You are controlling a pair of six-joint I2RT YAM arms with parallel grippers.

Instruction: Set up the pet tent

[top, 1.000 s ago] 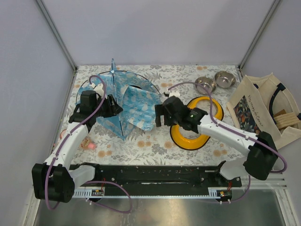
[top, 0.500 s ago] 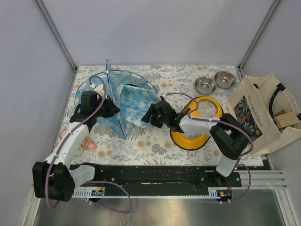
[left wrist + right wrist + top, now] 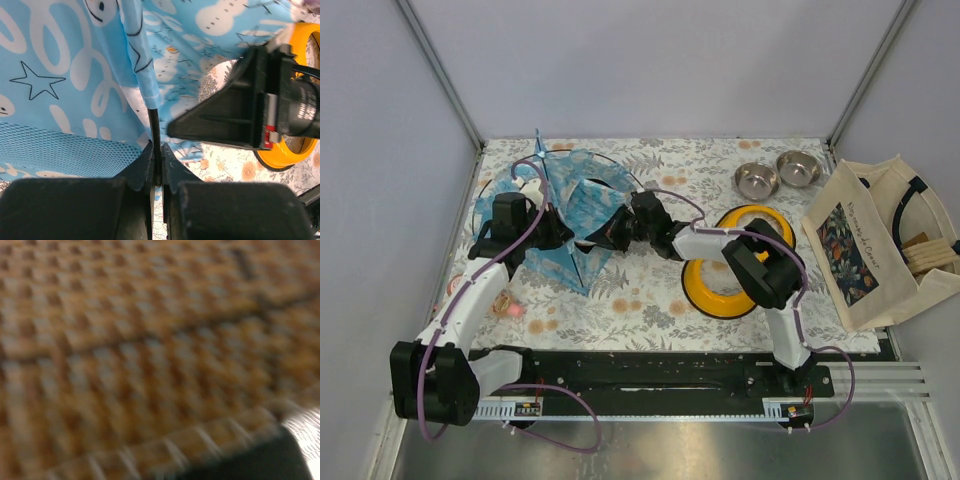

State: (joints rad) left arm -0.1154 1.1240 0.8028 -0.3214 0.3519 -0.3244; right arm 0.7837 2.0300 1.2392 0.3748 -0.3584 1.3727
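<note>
Jaws of the left gripper (image 3: pixel 157 150) are clamped on a thin black pole (image 3: pixel 155 122), just below the point where the pole leaves a sleeve of the pet tent (image 3: pixel 70 55); the pole runs straight up between the two fingers. The right gripper (image 3: pixel 598 238) is closed, its tip pushed against the tent's near right side, close beside the left gripper; its own camera shows only blurred mesh filling the view, so whether cloth is pinched between the jaws cannot be told. The tent, light blue with white snowmen and stars and a patch of blue netting, lies crumpled and partly raised between the two grippers; thin black hoops arc over its far side. It sits on a floral cloth (image 3: pixel 650 300). To the right of the tent, just past the right arm's wrist, lies a yellow ring (image 3: pixel 720 300); further right and towards the back stand two steel bowls (image 3: pixel 756 180) side by side; well to the right of the tent a cream tote bag (image 3: pixel 865 250) lies open. Near the tent's front left corner, beside the left arm, sits a small pink object (image 3: pixel 510 310).
</note>
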